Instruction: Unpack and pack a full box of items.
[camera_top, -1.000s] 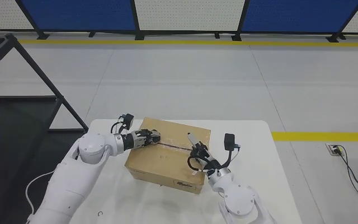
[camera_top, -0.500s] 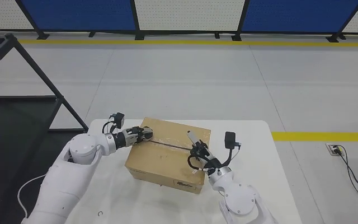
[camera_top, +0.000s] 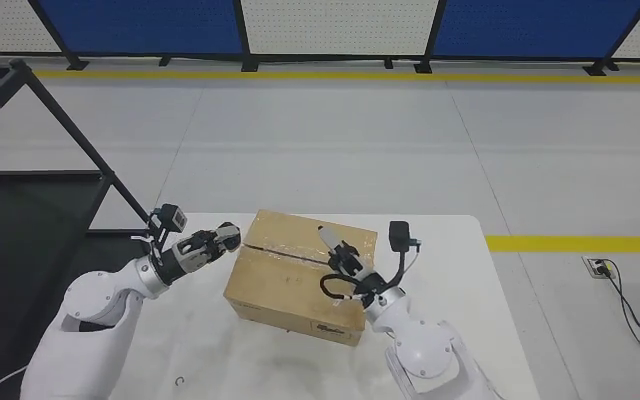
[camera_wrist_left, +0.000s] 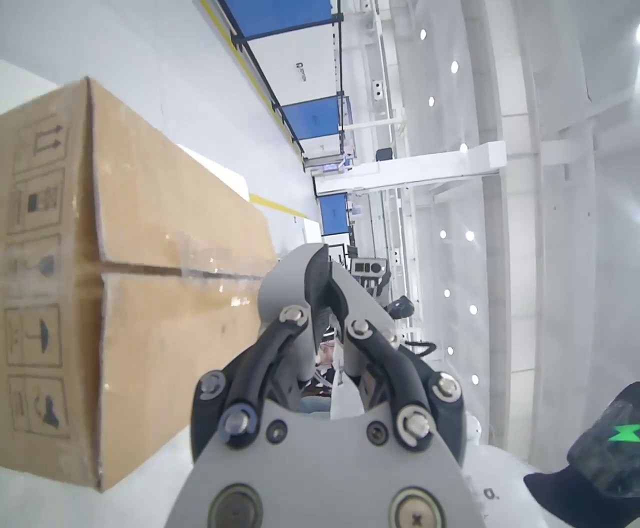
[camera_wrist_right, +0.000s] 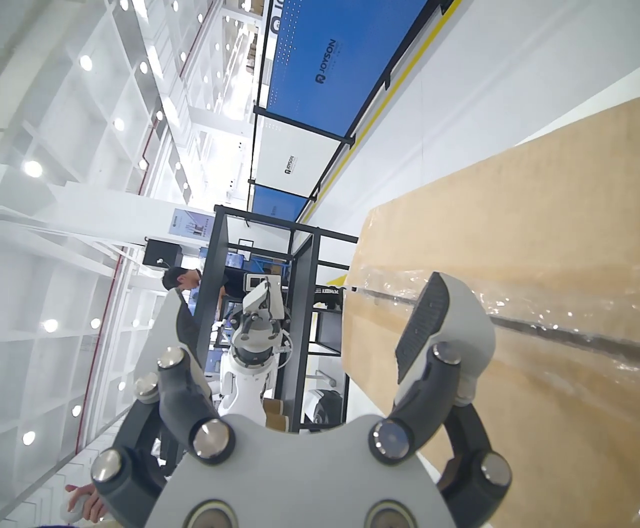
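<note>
A closed cardboard box (camera_top: 300, 285) stands in the middle of the white table, its top flaps joined by clear tape along the seam (camera_top: 290, 257). My left gripper (camera_top: 224, 238) is shut and hangs just off the box's left end, a little above its top edge. In the left wrist view the left gripper (camera_wrist_left: 324, 280) has its tips pressed together with nothing between them, and the box (camera_wrist_left: 150, 240) lies close beside it. My right gripper (camera_top: 340, 250) is open above the right part of the box top. In the right wrist view the right gripper (camera_wrist_right: 305, 320) straddles air next to the taped seam (camera_wrist_right: 525, 320).
The white table (camera_top: 455, 300) has bare room to the right of the box and in front of it. A black metal frame (camera_top: 70, 140) stands off the table's left side. The floor beyond has yellow lines and blue panels.
My left gripper has pulled back leftward from the seam on the box top to beyond the box's left end. The right gripper has shifted slightly left over the lid.
</note>
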